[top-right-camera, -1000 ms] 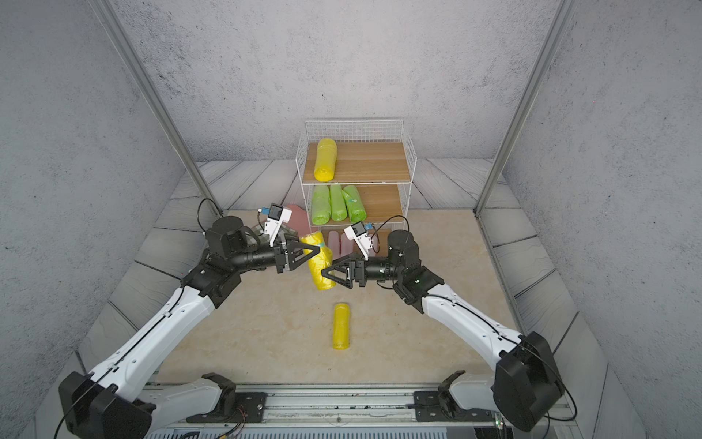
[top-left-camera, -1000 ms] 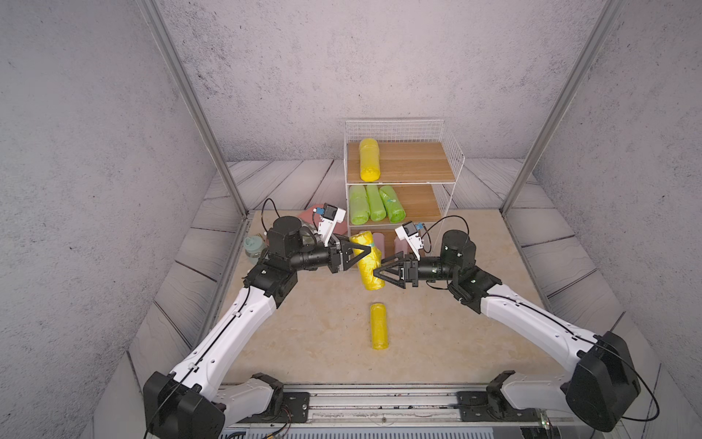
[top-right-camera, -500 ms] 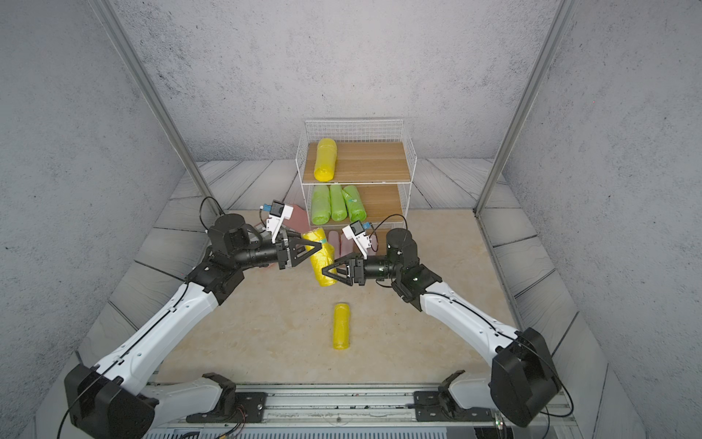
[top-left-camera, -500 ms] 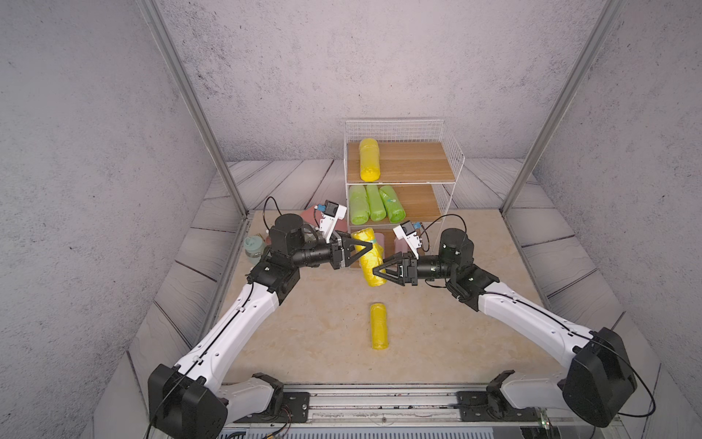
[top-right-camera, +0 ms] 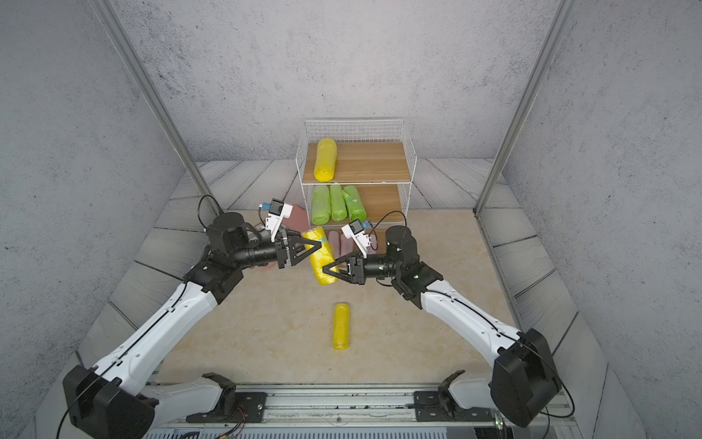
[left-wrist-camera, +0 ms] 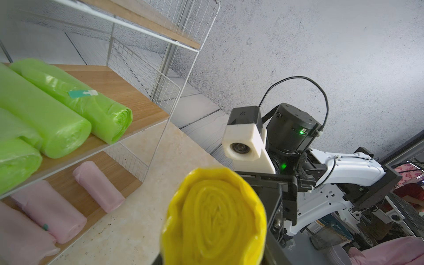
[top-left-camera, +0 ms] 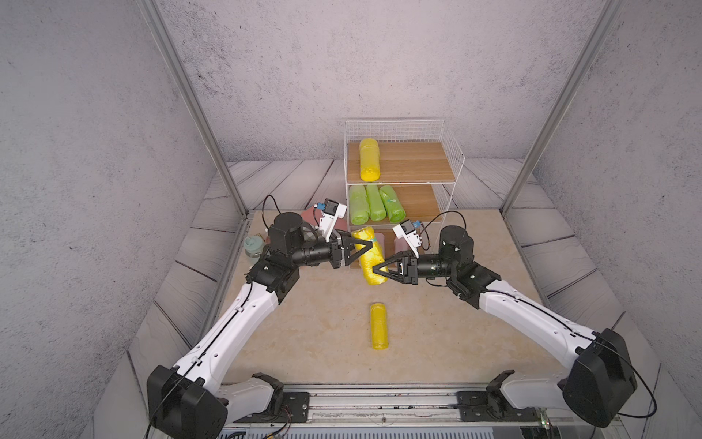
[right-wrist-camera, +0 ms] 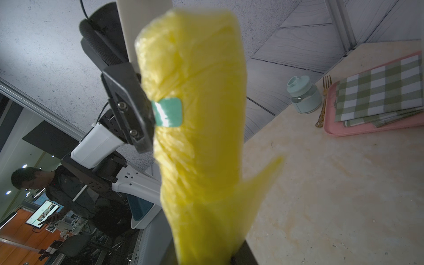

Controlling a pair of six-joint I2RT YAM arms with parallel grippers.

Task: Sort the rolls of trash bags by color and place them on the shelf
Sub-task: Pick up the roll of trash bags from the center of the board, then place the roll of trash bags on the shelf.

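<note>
Right gripper [top-left-camera: 377, 270] has clamped shut on the yellow roll [top-left-camera: 369, 258] at its near end, midair before the shelf [top-left-camera: 414, 167]. Left gripper [top-left-camera: 365, 246] straddles the far end.

Left wrist: soft, layered end face.

Right wrist: crinkly plastic dents at a left finger [right-wrist-camera: 128, 110]; whether it squeezes is unclear. Probably light, so grip mid-body.

No words or numbers can be read anywhere. The bright yellow crinkly plastic roll [right-wrist-camera: 195, 68] has a small shiny teal sticker [right-wrist-camera: 168, 112] that looks plain. One light green plastic roll [left-wrist-camera: 101, 114] has a teal and white sticker [left-wrist-camera: 82, 93] with a little white arrow on it. The far lit screen [right-wrist-camera: 43, 216] is too small to read.
</note>
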